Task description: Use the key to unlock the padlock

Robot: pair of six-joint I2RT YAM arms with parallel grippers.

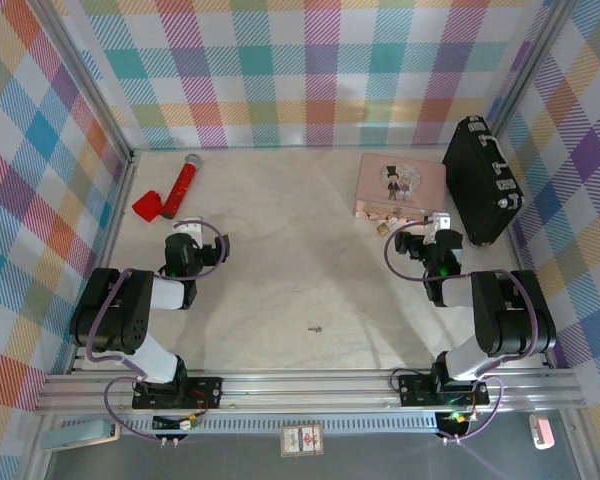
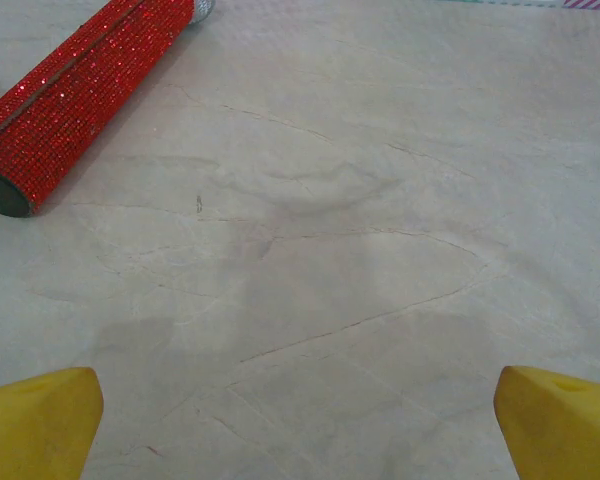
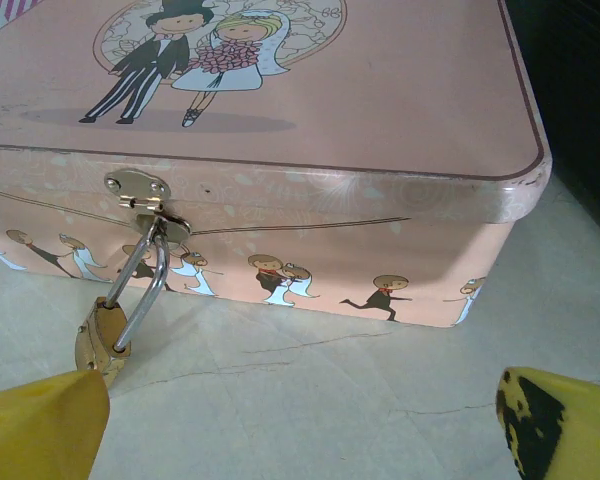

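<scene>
Right gripper is hovering with its yellow fingers spread wide and nothing between them, just short of the padlock. From the right wrist camera, the brass padlock body is sitting at 9 o'clock of the gap, just above the left fingertip. Its silver shackle is passing through the hasp on the front wall of the pink wedding-couple tin, and the body is leaning down onto the table. I cannot tell whether the shackle is latched. The tin's lid is lying shut, so its contents are hidden.

In the top view the tin is sitting at about 1 o'clock from the table's middle. A black case is standing on edge just beside it at 3 o'clock, also closed.

A tiny dark key is lying alone on the bare table at about 6 o'clock from the middle, well apart from both arms.

Left gripper is also standing wide and holding nothing, at 9 o'clock from the middle. A red glitter-handled tool is lying at 11 o'clock of it, apart from the fingers.
</scene>
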